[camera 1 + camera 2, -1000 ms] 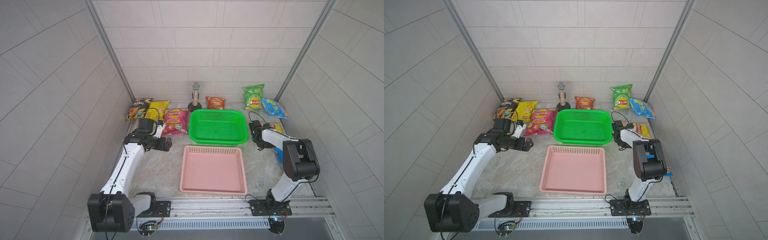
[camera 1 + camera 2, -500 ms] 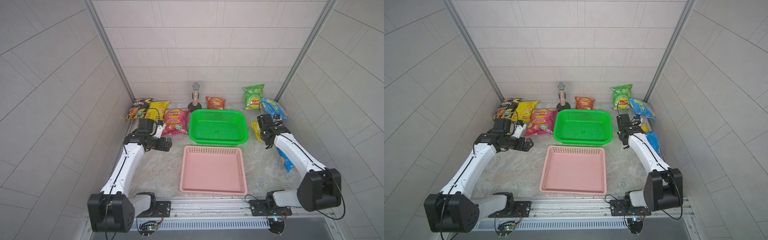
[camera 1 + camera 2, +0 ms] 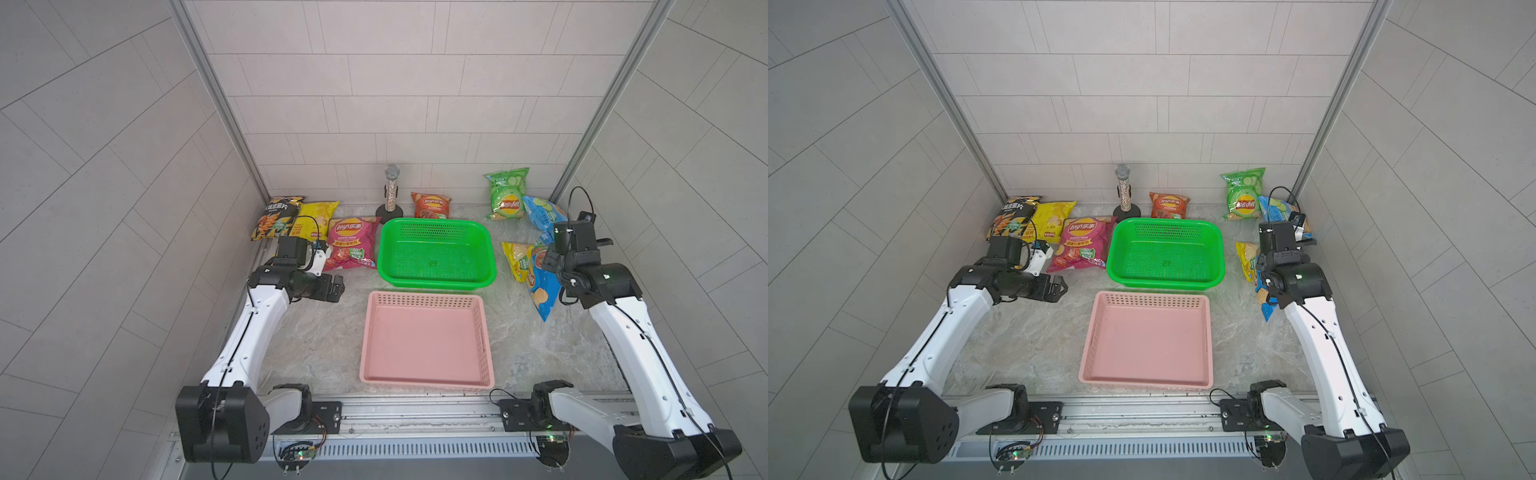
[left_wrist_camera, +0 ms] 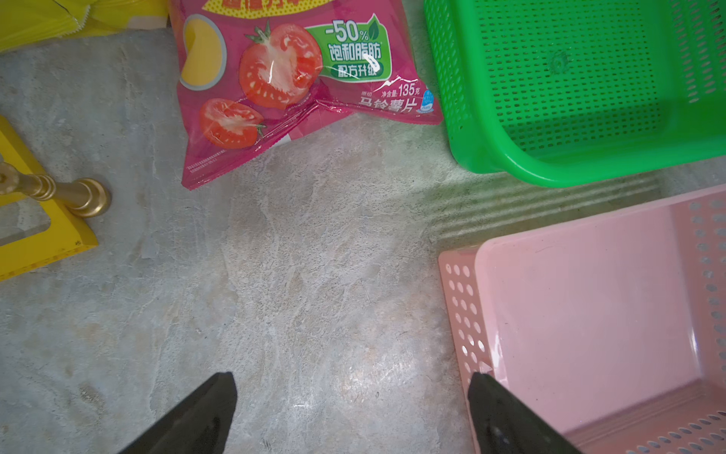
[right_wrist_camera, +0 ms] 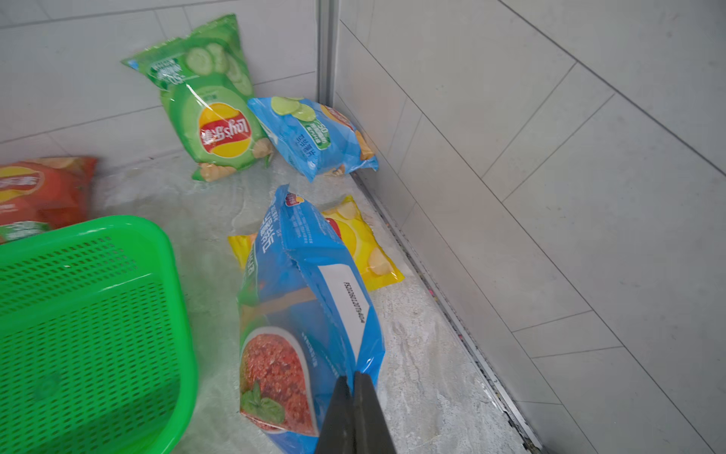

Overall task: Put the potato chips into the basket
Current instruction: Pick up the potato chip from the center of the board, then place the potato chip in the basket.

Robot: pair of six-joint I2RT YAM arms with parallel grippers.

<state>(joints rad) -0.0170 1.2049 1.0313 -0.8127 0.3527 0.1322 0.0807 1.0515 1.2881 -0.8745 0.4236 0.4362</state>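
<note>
Potato chips (image 5: 306, 275), glossy puffed blue bag, perforated green plastic basket (image 5: 182, 314)

Pale grey tiled walls (image 3: 415, 104) box me in on three sides; aluminium corner posts (image 3: 220, 104) climb the back corners; marbled grey surface (image 3: 324, 345) spreads below me, evenly lit; a metal rail (image 3: 415, 409) runs along the front edge.

On magenta bag (image 4: 275, 78): "-50%", "饱和脂肪", "配方升级", "135克", "马铃薯片". On green bag (image 5: 212, 114): Lay's logo, upside down. White sticker (image 5: 345, 302) on blue bag (image 5: 314, 243): printed code, too small to read.
</note>
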